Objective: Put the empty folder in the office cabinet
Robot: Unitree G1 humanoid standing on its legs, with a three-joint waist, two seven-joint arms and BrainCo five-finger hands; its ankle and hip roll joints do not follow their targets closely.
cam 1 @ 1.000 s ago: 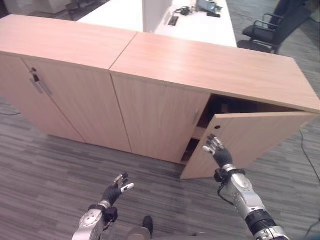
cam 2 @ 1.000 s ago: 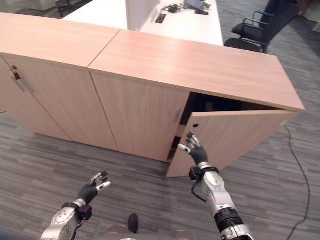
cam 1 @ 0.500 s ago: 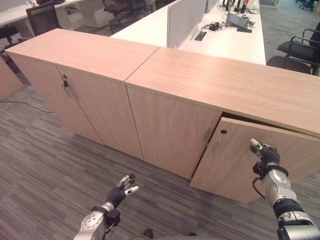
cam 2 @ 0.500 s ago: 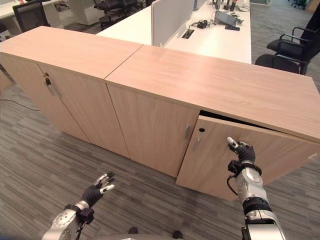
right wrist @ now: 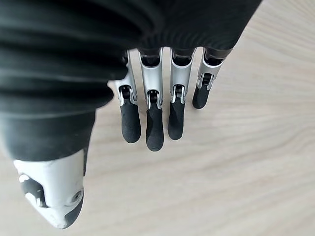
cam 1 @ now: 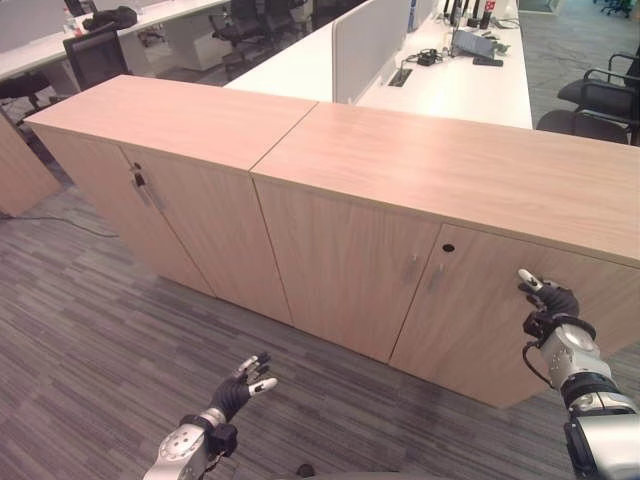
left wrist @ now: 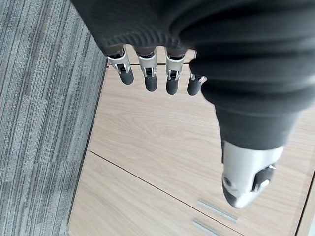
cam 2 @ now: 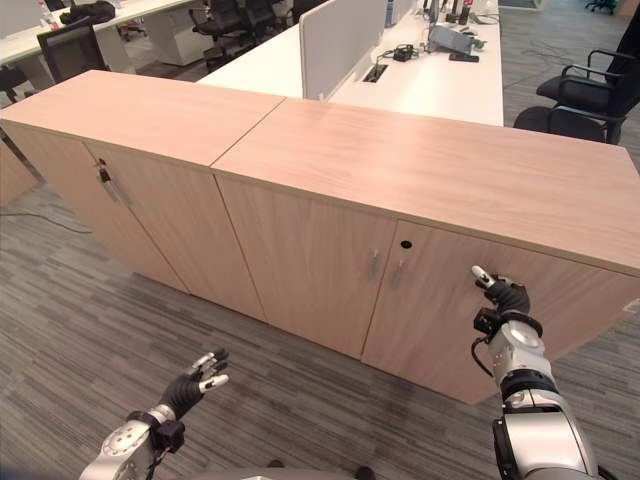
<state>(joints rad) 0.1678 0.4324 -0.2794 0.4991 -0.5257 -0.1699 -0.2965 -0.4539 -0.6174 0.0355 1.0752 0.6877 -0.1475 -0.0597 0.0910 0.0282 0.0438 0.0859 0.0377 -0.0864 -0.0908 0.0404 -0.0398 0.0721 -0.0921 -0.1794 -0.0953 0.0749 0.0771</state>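
Now both hands are unclenched: right hand (cam 2: 503,297) flat against office cabinet (cam 2: 420,180), left hand (cam 2: 190,383) above grey carpet (cam 2: 60,300).

Floor: grey carpet (cam 1: 90,330) with fine stripe pattern, runs under all furniture. Row of low light-wood units (cam 1: 180,180) stands across room, flat tops, doors shut, small metal handles (cam 2: 385,268) near door edges, round lock (cam 1: 448,247) on one door. Behind units: long white tabletop (cam 2: 440,85) with pale divider screen (cam 1: 370,40) upright along middle, some dark devices (cam 1: 470,40) on far end. Black office chairs (cam 2: 580,95) at far right, more chairs (cam 1: 95,65) at far left beside another white tabletop. Light even, soft.
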